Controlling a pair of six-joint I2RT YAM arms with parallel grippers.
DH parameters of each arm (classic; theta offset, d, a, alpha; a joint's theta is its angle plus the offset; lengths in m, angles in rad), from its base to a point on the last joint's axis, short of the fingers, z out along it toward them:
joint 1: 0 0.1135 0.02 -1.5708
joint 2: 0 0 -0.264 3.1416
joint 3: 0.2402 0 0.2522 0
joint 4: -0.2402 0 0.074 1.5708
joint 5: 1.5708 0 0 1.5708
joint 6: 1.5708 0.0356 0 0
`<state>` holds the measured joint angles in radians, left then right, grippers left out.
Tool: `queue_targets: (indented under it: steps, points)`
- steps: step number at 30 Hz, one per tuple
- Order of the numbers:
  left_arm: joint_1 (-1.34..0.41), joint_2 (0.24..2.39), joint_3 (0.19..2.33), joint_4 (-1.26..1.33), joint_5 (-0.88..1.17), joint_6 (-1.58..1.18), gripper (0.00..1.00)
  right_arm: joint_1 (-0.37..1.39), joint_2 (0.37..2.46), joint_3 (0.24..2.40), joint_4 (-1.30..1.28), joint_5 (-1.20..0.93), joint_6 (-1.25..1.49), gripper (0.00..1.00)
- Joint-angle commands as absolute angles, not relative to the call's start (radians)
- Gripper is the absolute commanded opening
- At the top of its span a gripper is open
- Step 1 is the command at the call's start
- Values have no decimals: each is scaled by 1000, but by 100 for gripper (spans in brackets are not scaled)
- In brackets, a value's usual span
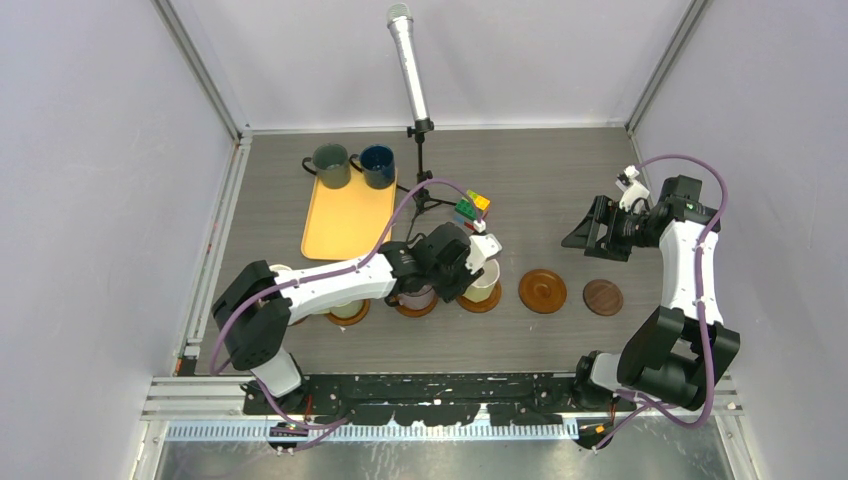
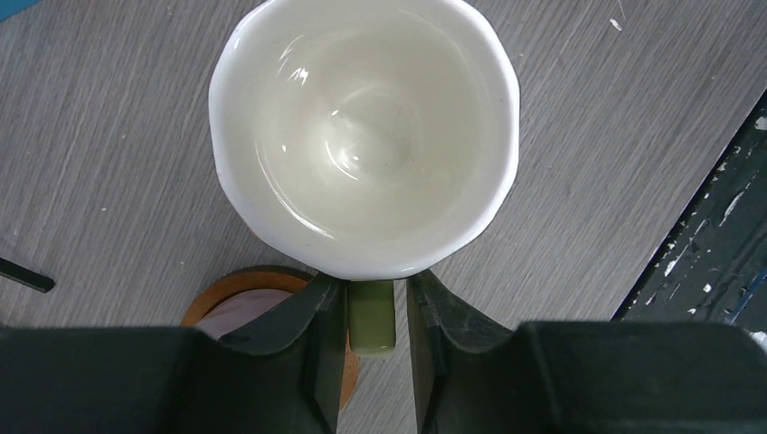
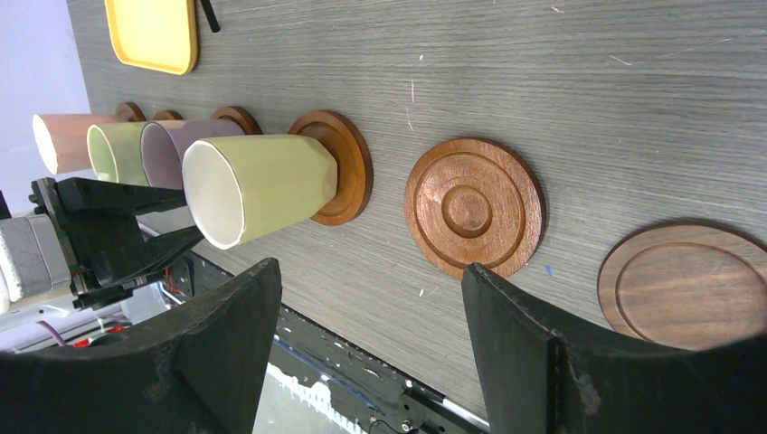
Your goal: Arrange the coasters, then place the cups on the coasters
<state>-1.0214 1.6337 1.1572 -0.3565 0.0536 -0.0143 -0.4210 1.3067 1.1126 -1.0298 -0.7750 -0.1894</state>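
Cup (image 2: 362, 136): on a coaster (image 1: 478, 304)
Left gripper (image 2: 373, 287): astride its handle (image 2: 371, 318), seemingly loose, slightly apart
Right gripper (image 3: 371, 271): wide apart, empty

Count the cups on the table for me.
6. Two on the tray: grey-green cup and navy cup. Four in the near row, left to right: pink cup, green cup, mauve cup, yellow cup. None seems hidden.

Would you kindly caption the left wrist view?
Left gripper straddling the green handle of the pale yellow-green ceramic mug.
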Motion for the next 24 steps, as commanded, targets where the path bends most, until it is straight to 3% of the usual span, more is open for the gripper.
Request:
queue_targets:
  steps: [1,6,11,21,24]
  points:
    - [-1020,1596,1177,-357,98,-37,31,-424,1289,1123,-1036,-785,-207,78]
    - [-1019,1590,1178,-367,81,-29,34,-423,1287,1125,-1043,-787,-209,78]
    - [-1012,1556,1190,-398,48,-14,60,-423,1285,1130,-1048,-787,-211,78]
    - [-872,1415,1338,-624,181,62,99,-423,1292,1145,-1074,-796,-235,78]
    - [-788,1387,1401,-715,273,107,100,-423,1295,1151,-1078,-795,-239,78]
